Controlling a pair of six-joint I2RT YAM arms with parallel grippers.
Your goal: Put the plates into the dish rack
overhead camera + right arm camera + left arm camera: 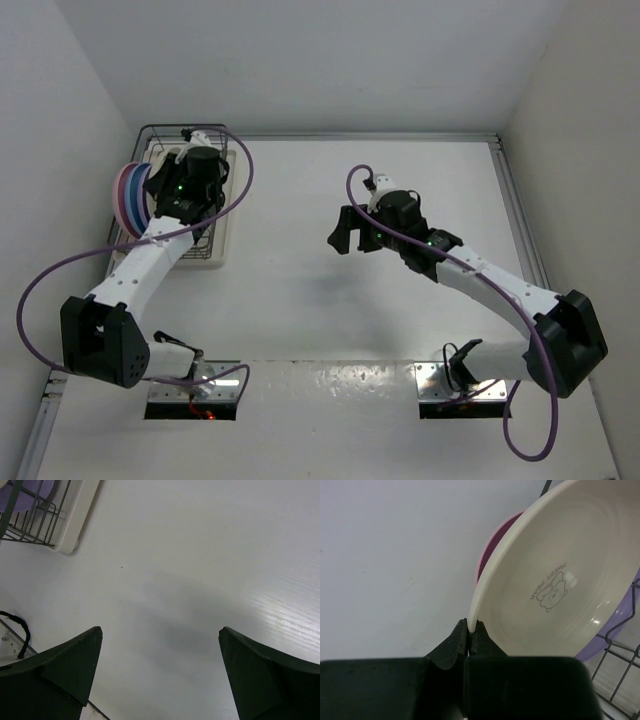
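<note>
My left gripper (471, 626) is shut on the rim of a cream plate (560, 580) with a small bear print, held on edge over the dish rack (620, 672). A pink plate (487, 550) stands just behind it, and so does a purple plate (622, 622). From above, the left gripper (190, 190) is over the dark wire rack (165, 133), with upright plates (133, 195) at the rack's left side. My right gripper (350, 235) is open and empty above bare table, to the right of the rack; its wrist view (160, 635) shows mostly table below.
The rack sits on a cream-white drip tray (232, 215) in the far left corner, close to the left wall. Its near corner (35, 522) and the tray edge (80, 515) show in the right wrist view. A purple cable (60, 270) loops from the left arm.
</note>
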